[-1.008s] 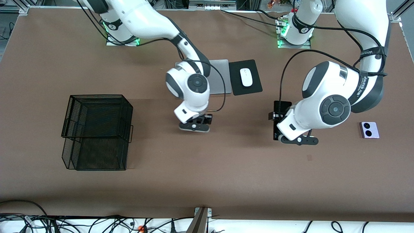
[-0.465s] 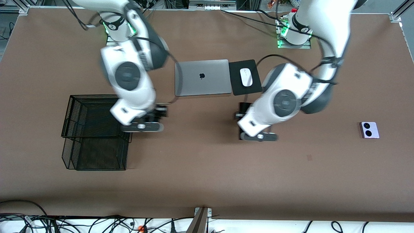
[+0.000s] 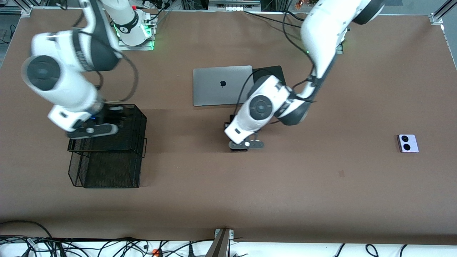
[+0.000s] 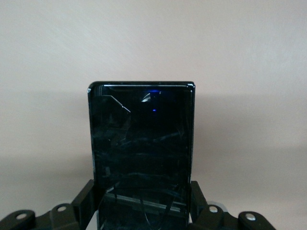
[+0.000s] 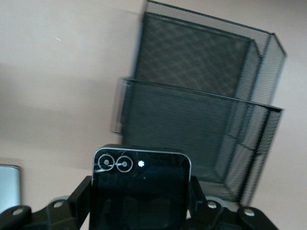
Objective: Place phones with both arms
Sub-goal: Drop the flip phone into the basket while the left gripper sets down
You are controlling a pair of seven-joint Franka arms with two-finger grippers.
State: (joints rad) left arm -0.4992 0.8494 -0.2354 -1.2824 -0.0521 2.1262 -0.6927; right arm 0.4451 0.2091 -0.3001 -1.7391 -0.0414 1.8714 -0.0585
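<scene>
The right gripper (image 3: pixel 93 130) hangs over the black mesh basket (image 3: pixel 107 150), above the upper tier's edge that lies farther from the front camera. The front view hides what it carries; the right wrist view shows its fingers (image 5: pixel 80 201) clamped on the sides of the small squarish black phone (image 5: pixel 140 184), whose two ringed lenses face the camera, with the two-tier basket (image 5: pixel 201 115) below. No object shows inside either tier of the basket.

Toward the middle of the desk (image 3: pixel 228 185), a closed silver laptop (image 3: pixel 223 85) lies flat, a black mouse pad (image 3: pixel 271 71) beside it partly covered by the left arm. The left gripper (image 3: pixel 246 144) is over bare desk, nearer the front camera than the laptop. The left wrist view shows what the front view barely does: the long slim black phone (image 4: pixel 141 153) gripped between its fingers (image 4: pixel 86 201), glossy face up.

The pale lilac phone (image 3: pixel 407 143) lies on the desk toward the left arm's end, well apart from both grippers.
</scene>
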